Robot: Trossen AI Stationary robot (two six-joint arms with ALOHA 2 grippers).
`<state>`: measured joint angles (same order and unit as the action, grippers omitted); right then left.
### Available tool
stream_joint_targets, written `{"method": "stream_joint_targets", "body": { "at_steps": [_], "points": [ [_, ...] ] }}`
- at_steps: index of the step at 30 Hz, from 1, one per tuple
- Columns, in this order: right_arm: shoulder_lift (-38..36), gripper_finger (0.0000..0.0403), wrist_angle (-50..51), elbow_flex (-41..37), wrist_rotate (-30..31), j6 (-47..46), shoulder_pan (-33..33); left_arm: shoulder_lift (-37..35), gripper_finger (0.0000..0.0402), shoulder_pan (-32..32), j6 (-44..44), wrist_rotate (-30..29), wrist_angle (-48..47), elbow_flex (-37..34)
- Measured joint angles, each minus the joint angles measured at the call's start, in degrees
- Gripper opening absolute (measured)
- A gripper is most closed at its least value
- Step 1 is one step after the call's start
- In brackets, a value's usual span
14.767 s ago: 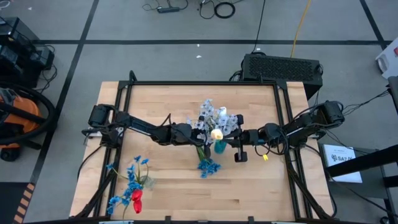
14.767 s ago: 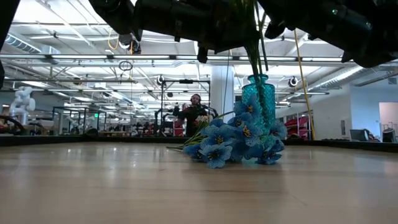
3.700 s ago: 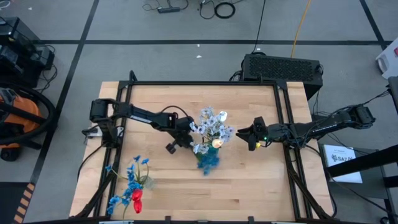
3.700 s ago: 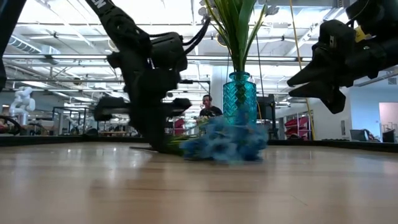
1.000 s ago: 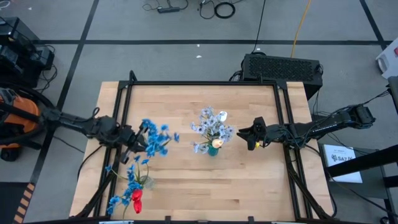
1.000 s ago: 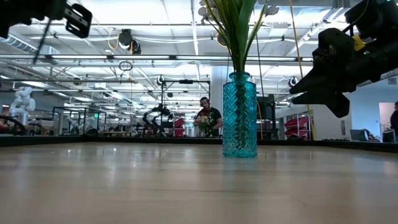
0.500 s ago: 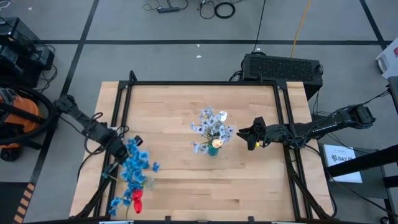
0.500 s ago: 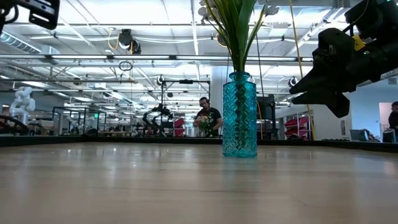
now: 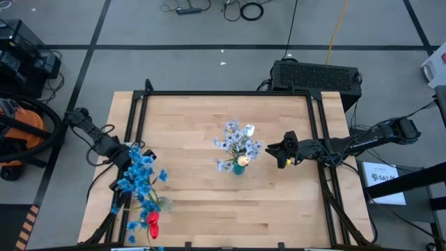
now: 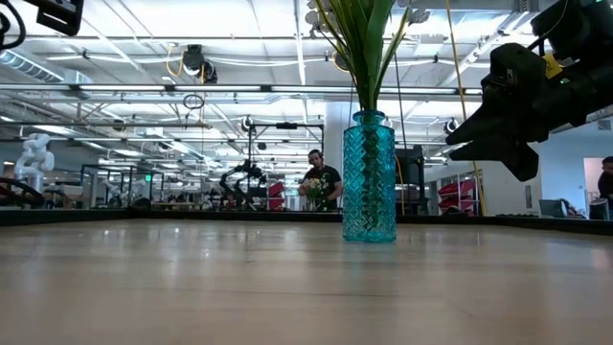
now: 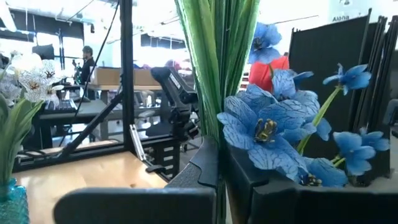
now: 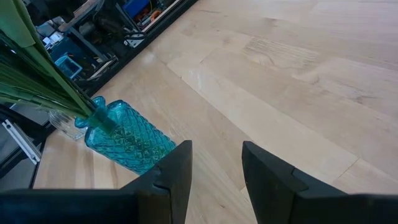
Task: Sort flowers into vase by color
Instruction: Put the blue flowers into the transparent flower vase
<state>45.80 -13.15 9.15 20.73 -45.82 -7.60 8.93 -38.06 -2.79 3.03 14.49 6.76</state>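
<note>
Bright blue sprays [image 9: 141, 173] now lower at table's left edge, clamped in left end effector [image 9: 127, 156]; right end effector [image 9: 277, 148] motionless, parted.

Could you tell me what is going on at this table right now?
The robot is sorting artificial flowers by colour. The left gripper is shut on a bright blue spray at the table's left edge, above a clear vase holding more blue flowers and a red tulip. The teal vase mid-table holds pale sprays and a cream tulip. The right gripper waits open beside it, holding nothing.
</note>
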Motion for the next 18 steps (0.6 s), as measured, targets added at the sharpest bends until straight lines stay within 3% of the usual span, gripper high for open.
{"method": "stream_joint_targets", "body": {
  "at_steps": [5, 9, 18],
  "points": [
    [0.02, 0.0132, 0.00, 0.00, 0.00, 0.00, 0.00, 0.00, 0.0010, 0.00, -1.34, -0.05, 2.18, -1.13],
    [0.00, 0.0132, 0.00, 0.00, 0.00, 0.01, 0.02, 0.02, 0.0010, -0.10, -4.40, -0.32, 12.02, -6.19],
    [0.00, 0.0132, 0.00, 0.00, 0.00, 0.02, 0.02, 0.34, 0.0010, -1.67, -3.90, -3.18, 12.49, -6.34]
  ]
}}
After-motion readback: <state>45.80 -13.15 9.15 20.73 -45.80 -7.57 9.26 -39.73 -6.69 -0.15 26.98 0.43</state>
